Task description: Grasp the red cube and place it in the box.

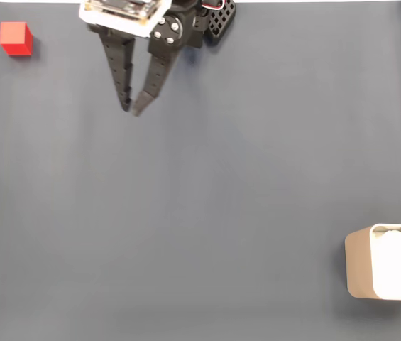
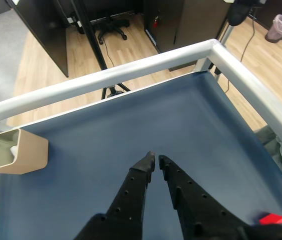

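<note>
In the wrist view, the hand (image 2: 156,159) hangs nearest, clenched on nothing, over the blue table (image 2: 190,125). The red cube (image 2: 273,218) sits at the table's near right corner; the box (image 2: 12,151) stands against its far left edge.

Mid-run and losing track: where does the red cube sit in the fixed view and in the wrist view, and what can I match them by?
Fixed view: the red cube lies in the top-left corner on the blue mat, left of the gripper.
Wrist view: the cube peeks in at the bottom-right edge, right of the gripper.
Shared landmark: the box, at the far-left edge in the wrist view.
</note>
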You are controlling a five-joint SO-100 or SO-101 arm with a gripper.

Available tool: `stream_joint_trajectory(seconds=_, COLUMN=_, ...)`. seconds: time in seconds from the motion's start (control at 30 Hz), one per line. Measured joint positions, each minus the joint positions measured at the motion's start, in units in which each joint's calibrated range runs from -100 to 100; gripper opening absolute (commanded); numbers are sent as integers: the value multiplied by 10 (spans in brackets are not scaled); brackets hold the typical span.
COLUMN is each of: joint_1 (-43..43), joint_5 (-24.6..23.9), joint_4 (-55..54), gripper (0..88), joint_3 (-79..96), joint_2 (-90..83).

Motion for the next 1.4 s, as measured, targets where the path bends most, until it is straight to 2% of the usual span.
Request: stream_joint_trajectory(seconds=1.4, joint_1=280, joint_5=-21, joint_4=11, gripper=0, joint_3=0, joint_2=35)
